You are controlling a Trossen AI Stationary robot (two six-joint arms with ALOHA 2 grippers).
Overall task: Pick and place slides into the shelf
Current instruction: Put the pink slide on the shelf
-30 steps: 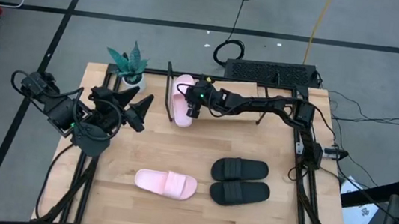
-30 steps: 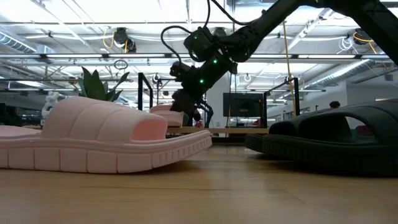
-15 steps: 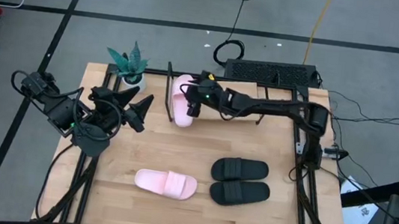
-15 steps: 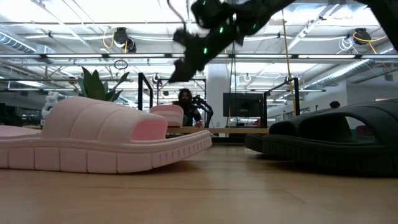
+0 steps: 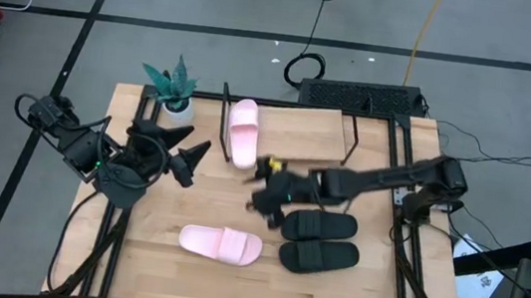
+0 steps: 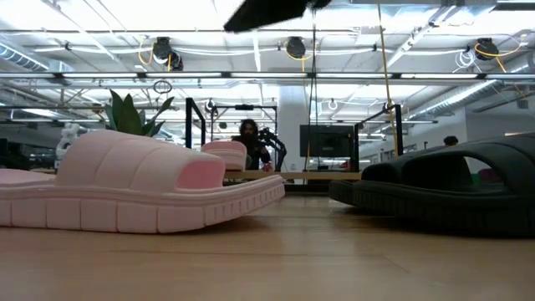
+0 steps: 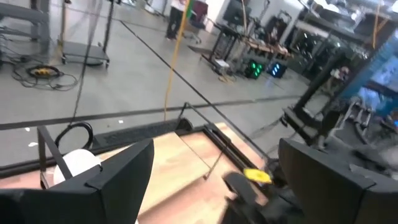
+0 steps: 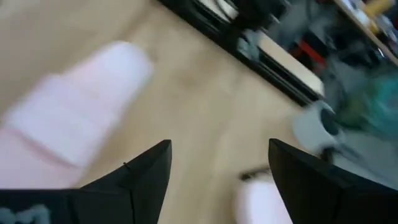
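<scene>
On the near half of the table (image 5: pixel 330 287), three slides are not yet put away. At seven o'clock from the right gripper (image 5: pixel 262 197) lies the loose pink slide (image 5: pixel 221 244), its long axis running from nine to three across the table, its toe end seemingly at three. At four o'clock from that gripper, about as far off, sits the black pair (image 5: pixel 319 241), both long axes also running nine to three, the two side by side, touching or nearly so, one behind the other.

The right gripper hangs above the middle of the table with its fingers (image 8: pixel 134 177) spread apart and nothing between them; its wrist view looks down on the pink slide's strap and bare wood. The nearest black slide's end lies just beside it, so I judge the right arm the better placed for any of the three. To grasp across the strap of either kind, the fingers would need to line up along twelve to six.

At nine o'clock, well apart from all three, the left gripper (image 5: pixel 192 153) waits, its fingers (image 7: pixel 118 171) also apart and empty.

Farthest off, at twelve o'clock, stands the shelf (image 5: pixel 308 124), with one pink slide (image 5: pixel 242 131) already on its left end, long axis twelve to six. The rest of its board looks free.
</scene>
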